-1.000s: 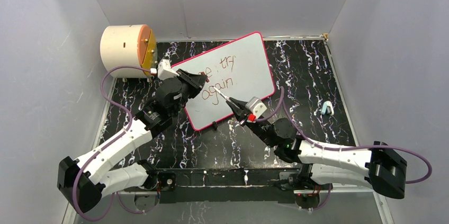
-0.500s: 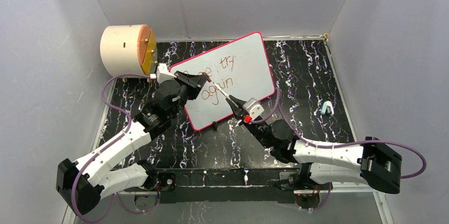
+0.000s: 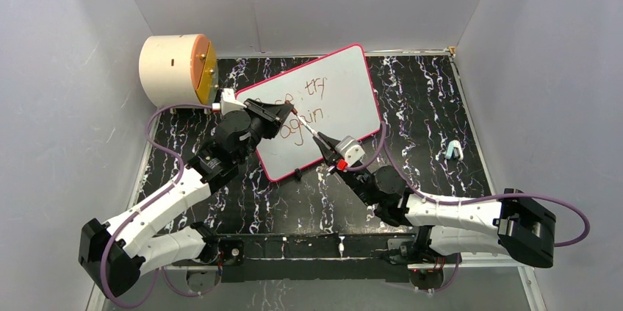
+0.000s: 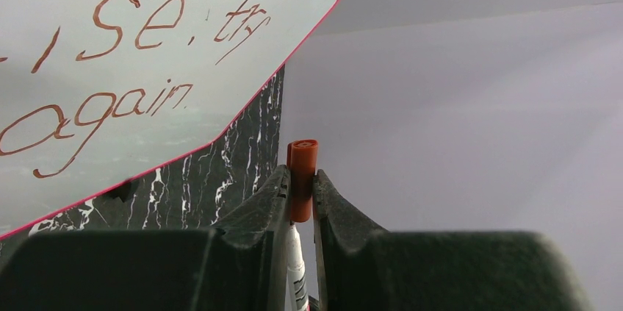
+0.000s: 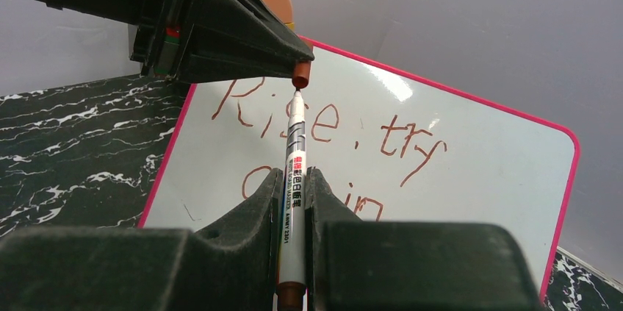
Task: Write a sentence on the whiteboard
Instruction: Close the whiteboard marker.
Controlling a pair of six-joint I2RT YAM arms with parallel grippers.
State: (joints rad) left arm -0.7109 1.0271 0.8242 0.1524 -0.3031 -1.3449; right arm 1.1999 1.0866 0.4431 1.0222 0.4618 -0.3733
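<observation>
The whiteboard (image 3: pixel 351 116) leans tilted at the back of the table, with the sentence (image 3: pixel 308 101) "Rise, try again" in reddish-brown on it. The same sentence (image 4: pixel 110 61) shows in the left wrist view and again (image 5: pixel 330 131) in the right wrist view. My right gripper (image 3: pixel 324 141) is shut on a white marker (image 5: pixel 295 179), which points up at the board. My left gripper (image 3: pixel 289 111) is shut on the orange-red cap (image 4: pixel 302 179). The marker's tip meets the mouth of the cap (image 5: pixel 300 74) in front of the board.
A cream cylinder with an orange face (image 3: pixel 176 68) stands at the back left, close to my left wrist. A small pale blue object (image 3: pixel 453 150) lies on the black marbled table (image 3: pixel 426 105) at the right. Grey walls close in three sides.
My right gripper has moved the marker a little left, bringing its tip to the cap. My left gripper has shifted only slightly.
</observation>
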